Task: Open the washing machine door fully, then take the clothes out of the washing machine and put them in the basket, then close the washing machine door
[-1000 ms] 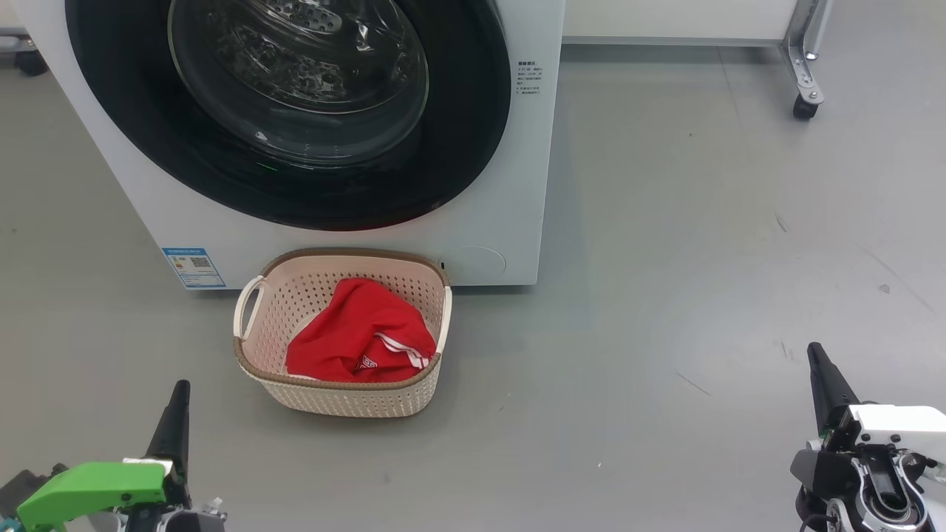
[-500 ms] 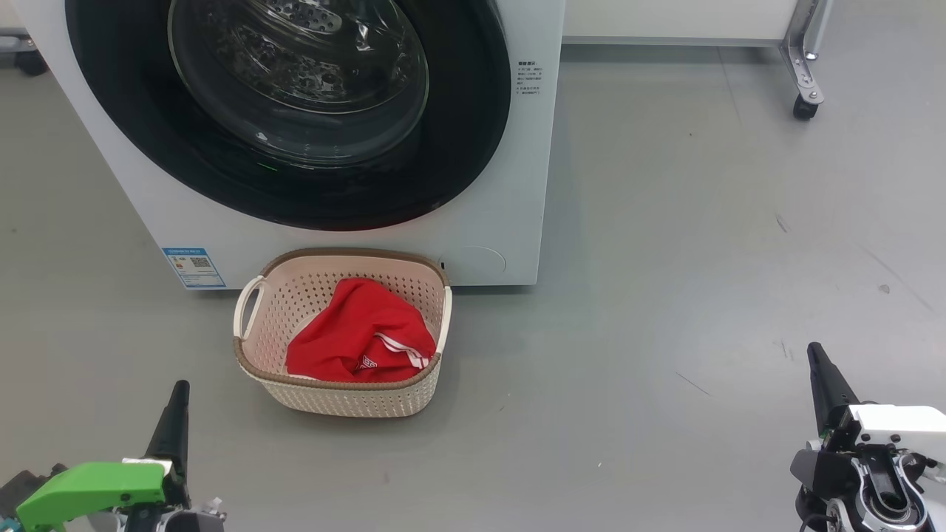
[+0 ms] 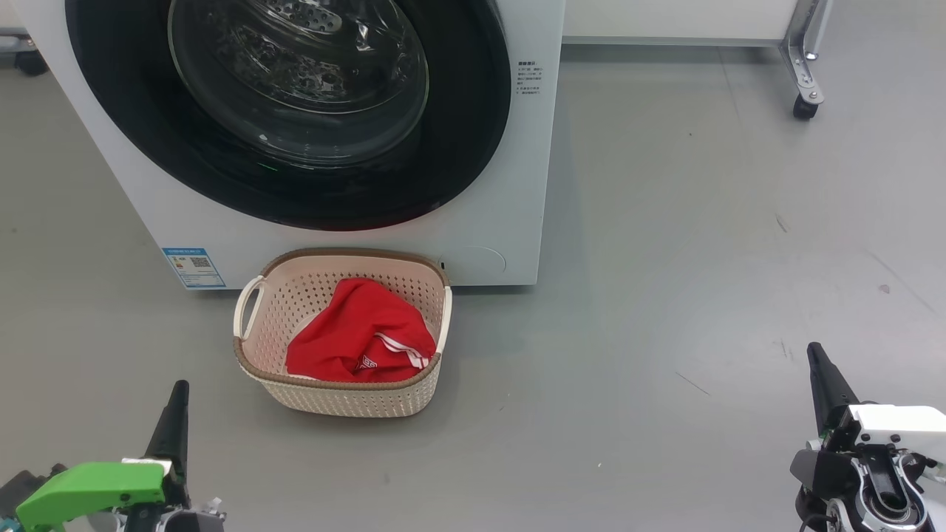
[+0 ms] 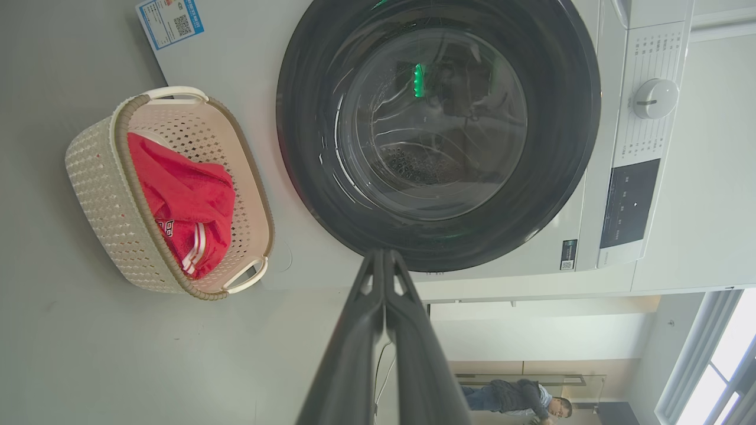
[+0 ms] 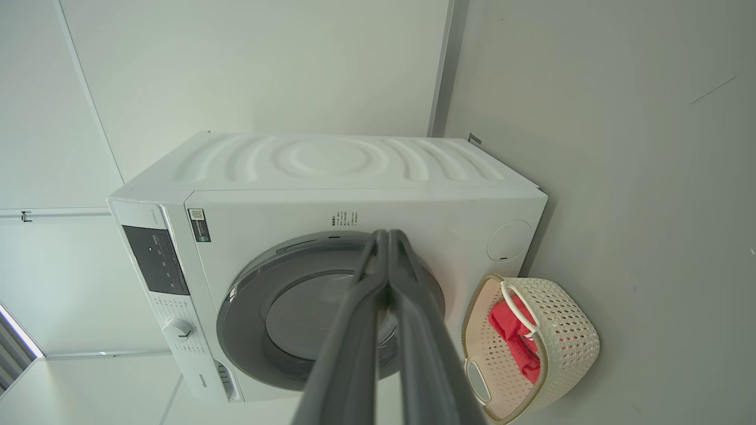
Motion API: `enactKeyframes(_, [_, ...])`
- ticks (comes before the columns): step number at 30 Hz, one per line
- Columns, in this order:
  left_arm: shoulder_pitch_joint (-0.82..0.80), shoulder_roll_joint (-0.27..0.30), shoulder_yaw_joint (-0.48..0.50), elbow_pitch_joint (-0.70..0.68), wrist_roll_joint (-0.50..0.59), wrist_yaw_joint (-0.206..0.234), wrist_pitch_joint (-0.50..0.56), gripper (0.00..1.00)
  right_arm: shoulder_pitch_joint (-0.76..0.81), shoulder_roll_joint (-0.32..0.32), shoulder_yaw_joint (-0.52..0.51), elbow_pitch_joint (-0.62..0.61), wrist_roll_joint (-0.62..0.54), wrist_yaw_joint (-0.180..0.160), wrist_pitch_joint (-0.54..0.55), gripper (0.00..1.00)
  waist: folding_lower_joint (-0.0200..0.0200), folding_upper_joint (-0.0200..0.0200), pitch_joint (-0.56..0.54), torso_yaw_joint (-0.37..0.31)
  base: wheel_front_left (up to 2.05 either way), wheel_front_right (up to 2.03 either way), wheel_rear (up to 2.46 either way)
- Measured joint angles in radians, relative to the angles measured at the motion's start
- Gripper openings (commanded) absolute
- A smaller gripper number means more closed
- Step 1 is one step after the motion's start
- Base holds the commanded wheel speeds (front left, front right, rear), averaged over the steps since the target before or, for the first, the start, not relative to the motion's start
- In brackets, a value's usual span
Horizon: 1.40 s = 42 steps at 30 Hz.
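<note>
Both arms sit low and drawn back. The left gripper (image 3: 179, 393) is at the lower left of the head view and the right gripper (image 3: 814, 356) at the lower right. Each points its fingers towards the washer (image 3: 517, 244) and is well apart from it. In each wrist view the two dark fingers are pressed together at their tips, pinching nothing.

The floor (image 3: 665, 295) is smooth grey with a few thin scuffs. A caster (image 3: 804, 107) on a metal leg stands at the far right, and plain white wall panels (image 5: 236, 71) rise behind the washer. In the left wrist view a person (image 4: 520, 401) is far off, near a bright window (image 4: 720, 366).

The door (image 3: 473, 148) lies shut, flush against the washer's front. Its wide black rim is glossy, and the steel drum shows through the clear glass bowl. A blue label (image 3: 194, 267) sits at the washer's lower corner, and a knob (image 4: 655, 98) on its control strip.

The basket (image 3: 344, 399) stands upright on the floor just before the washer, below the door. The clothes (image 3: 355, 332) lie crumpled inside it, red with white trim stripes, reaching its near rim.
</note>
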<state>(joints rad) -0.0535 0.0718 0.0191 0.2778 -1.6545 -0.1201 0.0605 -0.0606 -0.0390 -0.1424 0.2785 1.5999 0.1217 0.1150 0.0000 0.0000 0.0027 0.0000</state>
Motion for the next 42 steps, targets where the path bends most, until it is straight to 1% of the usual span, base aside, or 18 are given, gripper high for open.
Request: enactKeyframes(42, [-0.001, 0.000, 0.004, 0.000, 0.000, 0.000, 0.001, 0.00, 0.000, 0.000, 0.001, 0.000, 0.000, 0.000, 0.000, 0.00, 0.0000, 0.0000, 0.000, 0.000, 0.00, 0.00, 0.00])
